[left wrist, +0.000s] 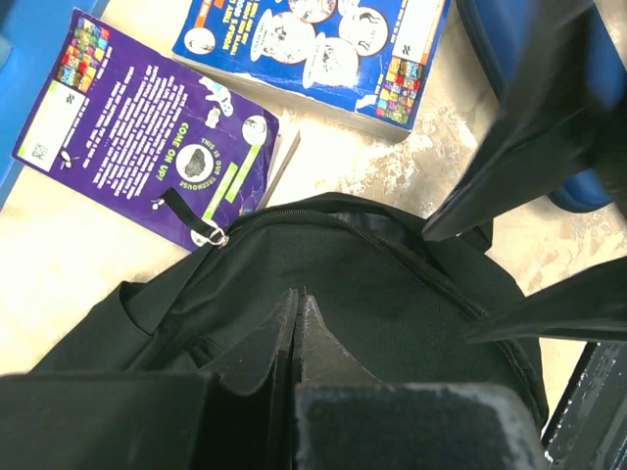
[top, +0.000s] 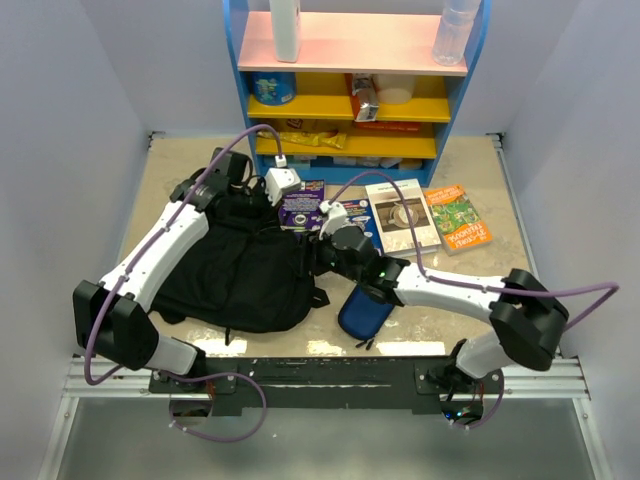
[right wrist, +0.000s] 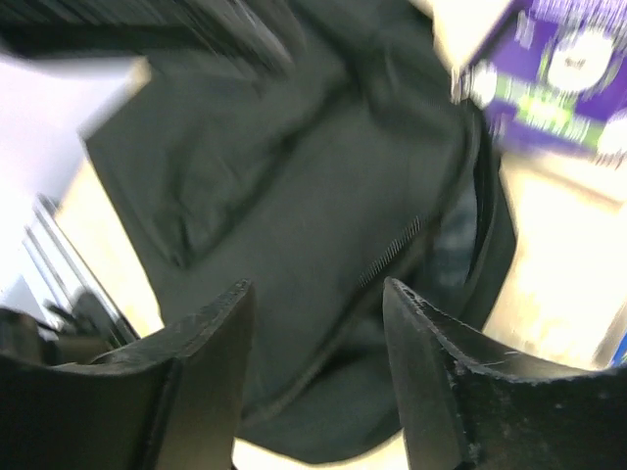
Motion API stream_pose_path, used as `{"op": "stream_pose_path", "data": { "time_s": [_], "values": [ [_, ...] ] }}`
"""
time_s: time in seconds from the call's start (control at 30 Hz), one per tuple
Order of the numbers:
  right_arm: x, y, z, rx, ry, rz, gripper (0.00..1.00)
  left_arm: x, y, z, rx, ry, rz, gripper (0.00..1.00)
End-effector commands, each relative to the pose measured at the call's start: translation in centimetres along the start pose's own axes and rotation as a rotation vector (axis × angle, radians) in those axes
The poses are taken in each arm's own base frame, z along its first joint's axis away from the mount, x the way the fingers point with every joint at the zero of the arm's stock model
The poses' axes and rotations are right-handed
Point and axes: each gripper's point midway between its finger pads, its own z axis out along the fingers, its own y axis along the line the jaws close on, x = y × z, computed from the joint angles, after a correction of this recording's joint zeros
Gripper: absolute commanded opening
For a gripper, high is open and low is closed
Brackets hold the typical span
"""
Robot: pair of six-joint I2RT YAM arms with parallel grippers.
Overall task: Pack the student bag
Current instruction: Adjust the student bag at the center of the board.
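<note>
We see the bag [top: 235,275] lying flat on the table [top: 465,165], left of centre, its top end pointing toward the shelf [top: 350,80] at the back. Both grippers are at that top end.

L gripper [left wrist: 297,294] comes down from above w/ its fingers pressed tight together. The tips sit right at the black fabric just inside the curved zip line, but we can't tell if any cloth is pinched.

R gripper [right wrist: 315,289] reaches in from the bag's right side, fingers spread apart w/ nothing btwn them, over the front panel near the zip. That view is blurred, so we can't tell if it touches. In the L wrist view the R fingers [left wrist: 519,137] show as two dark wedges over the bag's right edge.

A zip pull [left wrist: 201,223] hangs off the bag's top rim onto a purple book [left wrist: 147,137], which lies just beyond the bag. A blue book [left wrist: 313,54] lies next to that one. A blue pencil case [top: 362,312] sits just right of the bag, under the R arm.
</note>
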Motion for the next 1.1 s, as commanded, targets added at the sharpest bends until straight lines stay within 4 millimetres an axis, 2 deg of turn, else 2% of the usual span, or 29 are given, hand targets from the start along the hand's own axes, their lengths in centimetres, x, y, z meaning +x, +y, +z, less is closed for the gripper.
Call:
{"op": "stream_pose_path", "data": {
  "time_s": [0.0, 0.13, 0.23, 0.27, 0.33, 0.53, 0.57, 0.6, 0.63, 0.73, 0.77, 0.8, 0.87, 0.9, 0.93, 0.97, 1.0, 1.07],
  "values": [
    [2.6, 0.2, 0.4, -0.006, 0.111, 0.065, 0.63, -0.2, 0.3, -0.3, -0.022, -0.023, 0.013, 0.00],
    [2.9, 0.3, 0.3, 0.001, 0.136, 0.066, 0.74, -0.2, 0.5, -0.4, -0.037, -0.022, 0.004, 0.00],
    [3.0, 0.2, 0.4, 0.003, 0.137, 0.067, 0.74, -0.3, 0.8, -0.6, -0.062, -0.022, -0.008, 0.32],
    [3.3, 0.1, 0.5, 0.006, 0.142, 0.070, 0.74, -0.4, 0.9, -0.8, -0.070, -0.028, -0.008, 0.46],
    [3.3, 0.3, 0.8, -0.006, 0.141, 0.074, 0.73, -0.3, 1.0, -0.9, -0.088, -0.028, -0.013, 0.55],
    [4.5, 0.3, 2.1, -0.012, 0.172, 0.081, 0.67, -0.4, 1.1, -1.9, -0.134, -0.039, -0.007, 0.55],
    [4.5, 0.3, 2.3, -0.014, 0.169, 0.082, 0.64, -0.7, 1.0, -2.4, -0.140, -0.051, -0.001, 0.66],
    [4.9, 0.1, 2.7, -0.008, 0.177, 0.081, 0.62, -0.9, 0.9, -2.6, -0.144, -0.060, -0.010, 0.91],
    [5.0, 0.5, 2.8, -0.028, 0.186, 0.083, 0.59, -1.1, 0.9, -2.9, -0.150, -0.067, -0.019, 1.00],
    [5.0, 1.2, 3.4, -0.063, 0.193, 0.090, 0.40, -1.7, 1.4, -4.2, -0.213, -0.093, -0.067, 1.00],
    [4.8, 1.4, 3.5, -0.071, 0.187, 0.089, 0.26, -1.8, 1.3, -4.8, -0.223, -0.099, -0.071, 1.00],
    [4.7, 1.8, 3.6, -0.086, 0.184, 0.090, 0.20, -1.8, 1.3, -5.1, -0.225, -0.105, -0.077, 1.00],
    [3.2, 2.6, 4.2, -0.102, 0.156, 0.088, 0.04, -1.8, 0.5, -5.7, -0.205, -0.115, -0.060, 1.00],
    [2.9, 2.8, 4.3, -0.104, 0.152, 0.080, 0.02, -1.7, -0.2, -5.5, -0.162, -0.119, -0.015, 1.00],
    [1.7, 3.5, 4.8, -0.115, 0.134, 0.080, 0.02, -1.3, -1.1, -5.7, -0.126, -0.107, -0.003, 0.94],
    [1.4, 3.6, 5.0, -0.111, 0.134, 0.076, 0.01, -1.1, -1.5, -5.8, -0.105, -0.101, 0.039, 0.91],
    [0.0, 4.5, 5.3, -0.129, 0.112, 0.076, 0.00, -1.2, -2.4, -5.8, -0.064, -0.116, 0.054, 0.89],
    [-0.1, 4.4, 6.1, -0.120, 0.130, 0.086, 0.00, -0.3, -3.6, -6.1, -0.031, -0.116, 0.096, 0.84]
  ]
}}
